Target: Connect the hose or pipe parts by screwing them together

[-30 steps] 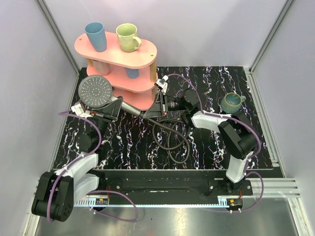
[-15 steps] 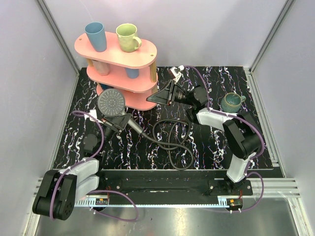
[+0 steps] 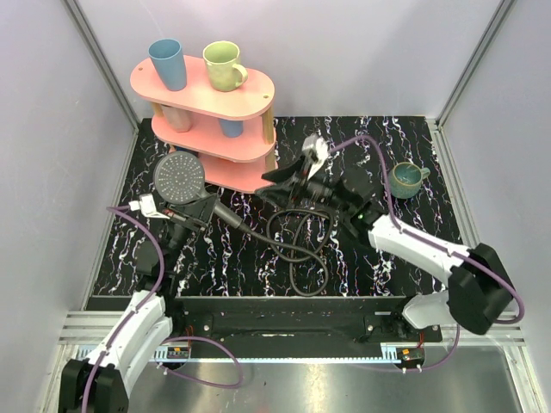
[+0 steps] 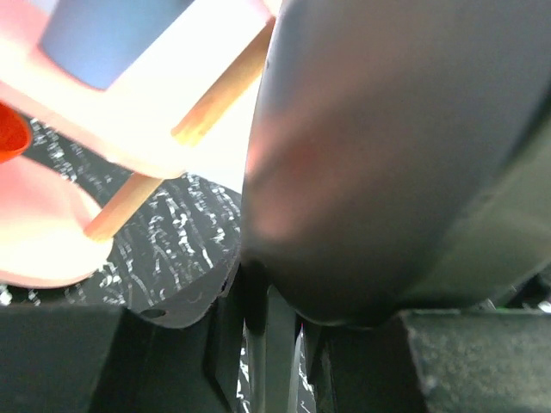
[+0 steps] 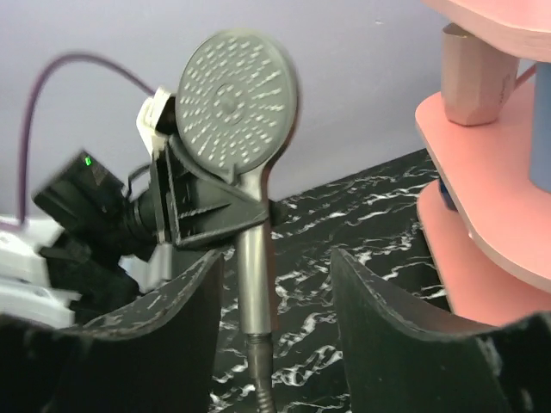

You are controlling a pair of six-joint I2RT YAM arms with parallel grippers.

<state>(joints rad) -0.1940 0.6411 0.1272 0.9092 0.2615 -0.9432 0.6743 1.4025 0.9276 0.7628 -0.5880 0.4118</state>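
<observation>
A dark grey shower head [image 3: 180,176] is held off the table with its dotted face up, and my left gripper [image 3: 196,210] is shut on its handle [image 3: 225,214]. In the left wrist view the head's back [image 4: 387,155] fills the frame, with the handle [image 4: 280,344] between the jaws. The black coiled hose [image 3: 297,243] loops on the table, and its end fitting [image 5: 261,361] meets the handle's lower end. My right gripper [image 3: 274,178] is open beside the pink shelf, apart from the handle. In its wrist view the shower head [image 5: 237,103] stands beyond the spread fingers [image 5: 185,335].
A pink three-tier shelf [image 3: 258,90] stands at the back left, with a blue cup [image 3: 168,63] and a green mug [image 3: 224,65] on top. A teal mug [image 3: 405,179] sits at the back right. White walls close in the black marbled table [image 3: 413,138].
My right gripper has let go of the handle's end, opened wider and drawn back towards the shelf. The left arm has shifted the shower head, still gripped.
</observation>
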